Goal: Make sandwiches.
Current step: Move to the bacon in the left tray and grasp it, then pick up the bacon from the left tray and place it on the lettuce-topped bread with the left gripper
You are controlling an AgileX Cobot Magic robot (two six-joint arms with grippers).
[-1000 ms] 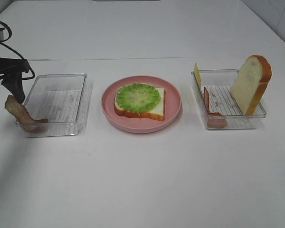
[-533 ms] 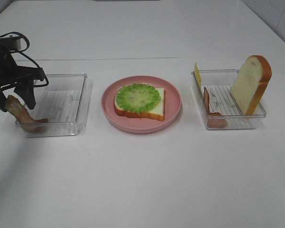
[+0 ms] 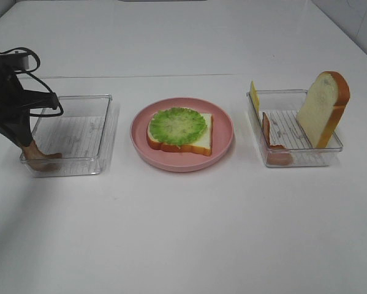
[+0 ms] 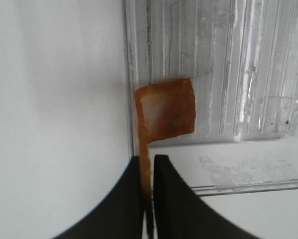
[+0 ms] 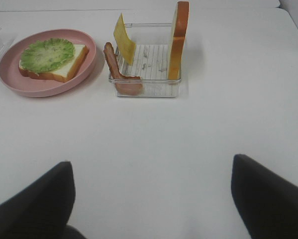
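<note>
Sandwich stack so far: one white bread slice (image 3: 200, 143) with an orange-brown crust lies flat on the round pink plate (image 3: 225, 131) at the middle of the table (image 3: 183, 233), with ruffled green lettuce (image 3: 177, 125) on top of it.

To the left of the plate stands a clear plastic tray (image 3: 107, 131). The left claw (image 4: 148, 164) is closed on a reddish-brown bacon strip (image 4: 166, 112), pinching its thin upper end between the two black fingers. The strip's broad lower end rests in the tray's near left corner, against the wall.

To the right of the plate is a second clear tray (image 3: 331, 149). A second bread slice (image 3: 321, 110) stands upright in it, leaning at its right side. A yellow cheese square (image 3: 254, 97) stands on edge at the tray's far left corner, and a second bacon strip (image 3: 270, 142) is propped along the left wall, its lower end at the near corner.

The right claw (image 5: 151, 164) is wide open above bare table nearer than the right tray, well apart from it, with nothing between its fingers.
</note>
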